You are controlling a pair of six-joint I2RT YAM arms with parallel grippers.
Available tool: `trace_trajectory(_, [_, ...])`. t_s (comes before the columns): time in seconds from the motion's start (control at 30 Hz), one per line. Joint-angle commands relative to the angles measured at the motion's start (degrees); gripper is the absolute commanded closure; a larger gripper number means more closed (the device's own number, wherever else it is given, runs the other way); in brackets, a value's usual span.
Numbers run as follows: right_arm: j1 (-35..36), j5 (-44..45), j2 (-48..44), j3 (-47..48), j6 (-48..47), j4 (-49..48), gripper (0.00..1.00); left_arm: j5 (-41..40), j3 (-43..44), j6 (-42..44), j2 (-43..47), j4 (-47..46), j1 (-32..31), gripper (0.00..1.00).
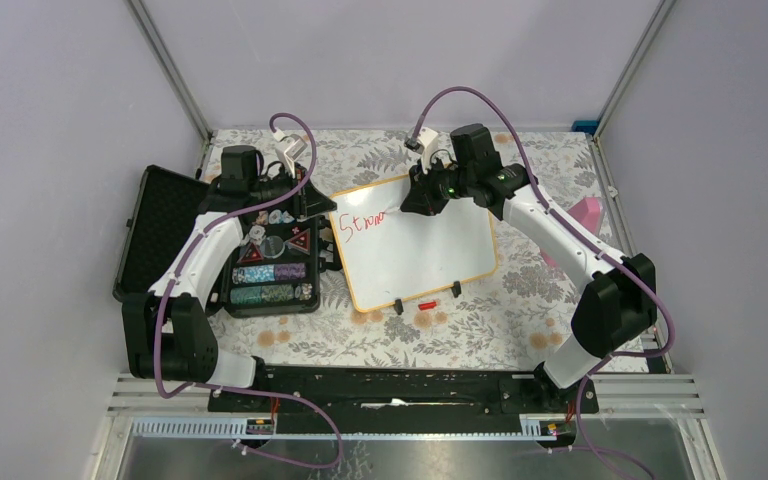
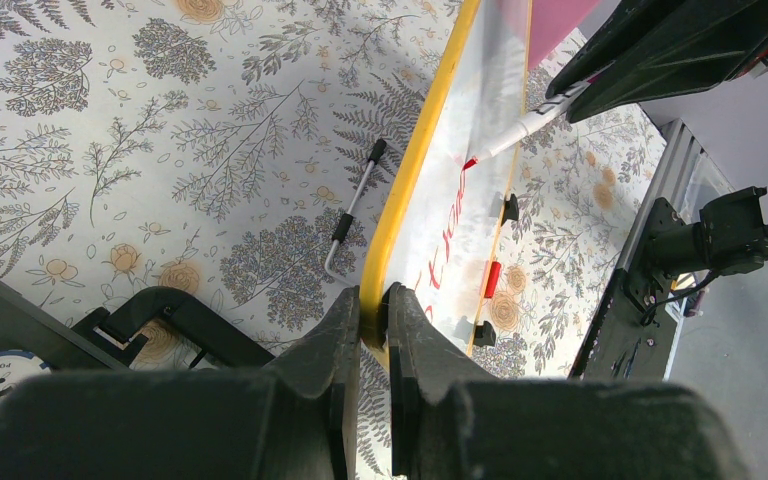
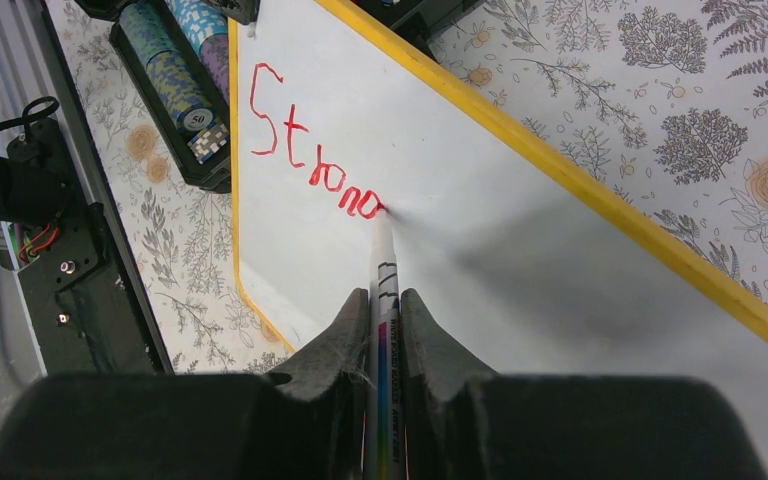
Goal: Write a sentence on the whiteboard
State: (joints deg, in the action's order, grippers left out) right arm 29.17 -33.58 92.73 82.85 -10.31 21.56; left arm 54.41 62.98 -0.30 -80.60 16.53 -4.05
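Note:
The whiteboard (image 1: 430,250) lies tilted on the floral table, with red letters "Strono" near its upper left corner. My left gripper (image 1: 320,205) is shut on the board's yellow frame edge (image 2: 390,250) at its left side. My right gripper (image 1: 422,195) is shut on a white marker (image 3: 384,300). The marker's red tip touches the board right after the last red letter (image 3: 365,205). The marker (image 2: 520,128) and its tip also show in the left wrist view. A red marker cap (image 1: 426,303) lies by the board's near edge, between two black clip feet.
An open black chip case (image 1: 260,260) with poker chips stands left of the board, under my left arm. A small metal hex key (image 2: 352,215) lies on the table beyond the board's edge. A pink object (image 1: 588,215) sits at the right wall.

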Motion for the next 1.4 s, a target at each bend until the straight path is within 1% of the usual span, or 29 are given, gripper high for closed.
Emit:
trace_trajectory(0.0, [-0.78, 1.92, -0.13, 0.53, -1.49, -0.78, 1.0, -0.69, -0.49, 2.47, 0.53, 1.39, -1.48, 1.0])
trace_trajectory(0.87, [0.57, 0.96, -1.03, -4.04, -1.99, -0.53, 1.0, -0.89, -0.51, 2.49, 0.7, 1.35, -1.48, 1.0])
trace_trajectory(1.37, [3.3, 0.62, -0.94, -3.35, -1.71, -0.44, 1.0, -0.95, -0.67, 2.46, 0.62, 1.37, -1.48, 1.0])
